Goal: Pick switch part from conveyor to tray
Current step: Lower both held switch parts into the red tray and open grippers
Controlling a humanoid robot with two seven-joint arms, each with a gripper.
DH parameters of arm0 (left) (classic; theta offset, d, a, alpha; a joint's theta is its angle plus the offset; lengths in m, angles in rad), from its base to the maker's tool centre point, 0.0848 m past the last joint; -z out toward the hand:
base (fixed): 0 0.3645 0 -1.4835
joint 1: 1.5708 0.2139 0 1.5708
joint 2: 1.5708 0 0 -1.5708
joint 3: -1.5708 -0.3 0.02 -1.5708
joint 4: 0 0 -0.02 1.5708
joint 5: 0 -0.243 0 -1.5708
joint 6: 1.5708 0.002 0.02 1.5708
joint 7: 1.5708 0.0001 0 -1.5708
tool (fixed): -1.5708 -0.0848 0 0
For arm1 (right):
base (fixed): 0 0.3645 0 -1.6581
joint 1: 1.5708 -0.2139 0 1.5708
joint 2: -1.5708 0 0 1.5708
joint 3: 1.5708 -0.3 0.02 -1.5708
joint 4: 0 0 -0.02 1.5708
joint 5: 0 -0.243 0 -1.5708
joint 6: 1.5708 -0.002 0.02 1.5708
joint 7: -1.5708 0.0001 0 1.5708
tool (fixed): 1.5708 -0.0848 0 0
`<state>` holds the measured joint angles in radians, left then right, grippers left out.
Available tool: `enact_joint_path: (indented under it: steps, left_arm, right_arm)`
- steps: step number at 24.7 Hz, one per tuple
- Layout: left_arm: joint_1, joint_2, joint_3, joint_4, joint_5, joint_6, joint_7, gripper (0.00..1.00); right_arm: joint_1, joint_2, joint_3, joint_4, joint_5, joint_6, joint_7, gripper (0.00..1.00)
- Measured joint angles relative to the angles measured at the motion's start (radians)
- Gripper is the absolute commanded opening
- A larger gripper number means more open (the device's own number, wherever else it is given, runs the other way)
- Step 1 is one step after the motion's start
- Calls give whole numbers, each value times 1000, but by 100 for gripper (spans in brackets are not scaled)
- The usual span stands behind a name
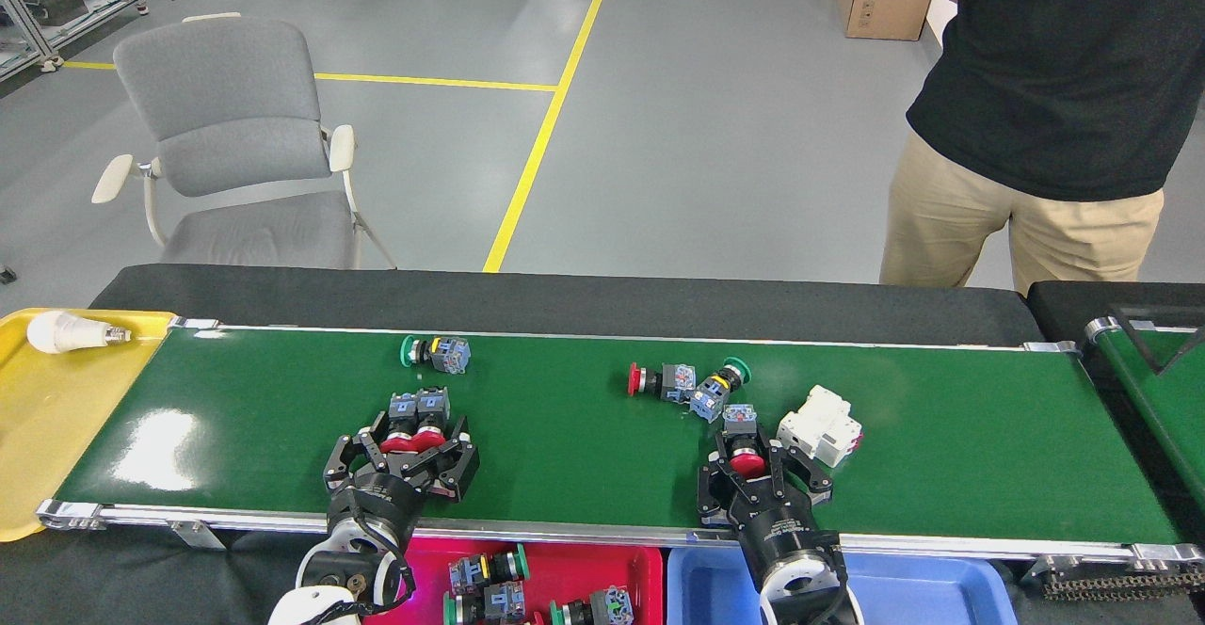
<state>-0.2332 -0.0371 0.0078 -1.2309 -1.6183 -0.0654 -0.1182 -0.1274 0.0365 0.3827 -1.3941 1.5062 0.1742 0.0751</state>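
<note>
The conveyor [565,456] is a wide green belt running across the view. Two red-capped switch parts [415,421] lie side by side near its front edge, and my left gripper [403,456] stands open with its fingers straddling both. A single red-capped switch part [744,444] lies between the fingers of my right gripper [761,476], which has closed on it. Further back lie a green-capped switch part [435,353], a red-capped one [652,380] and another green-capped one [720,386]. Below the belt, a red tray [621,564] holds several switch parts, next to a blue tray [904,587].
A white breaker block [819,425] lies just right of my right gripper. A yellow tray [47,437] with a light bulb [61,333] sits at the belt's left end. A second green belt [1158,390] starts at the right. A person [1045,117] stands behind the table, and a grey chair [235,136] behind it on the left.
</note>
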Motion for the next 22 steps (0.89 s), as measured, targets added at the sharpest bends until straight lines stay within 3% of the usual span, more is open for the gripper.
enact_joint_path:
  steps: [1, 3, 4, 5, 6, 9, 11, 15, 17, 19, 20, 22]
  left_arm:
    - [0, 0, 0, 0, 3, 2, 1, 28]
    - [0, 0, 3, 0, 14, 5, 4, 23]
    - [0, 2, 3, 0, 25, 5, 5, 22]
    - [1, 3, 3, -1, 36, 5, 5, 21]
    - [1, 3, 3, -2, 43, 5, 5, 21]
    - [16, 4, 0, -17, 50, 9, 5, 21]
    - [62, 7, -4, -92, 56, -54, 5, 22]
    - [265, 20, 2, -376, 74, -360, 6, 30]
    - [381, 24, 18, -499, 88, -539, 6, 52]
    - [449, 24, 44, -529, 99, -639, 6, 90]
    - [466, 23, 55, -530, 101, -664, 7, 100]
    - [484, 15, 85, -533, 109, -694, 7, 100]
  right_arm:
    - [25, -15, 40, -39, 0, -20, -11, 11]
    - [82, -56, 108, -116, 0, -73, -19, 16]
    - [109, -74, 134, -149, 0, -105, -24, 25]
    - [134, -90, 159, -179, 0, -150, -27, 50]
    - [153, -97, 175, -195, 1, -200, -29, 98]
    - [175, -98, 188, -207, 1, -353, -44, 100]
    - [176, -97, 188, -216, 1, -421, -48, 100]
    - [178, -95, 175, -259, -12, -461, -50, 100]
    - [188, -93, 112, -301, -32, -463, -51, 100]
    - [240, -92, 9, -336, -51, -438, -57, 100]
    - [271, -92, -51, -347, -59, -430, -62, 100]
    - [319, -79, -212, -356, -96, -405, -86, 100]
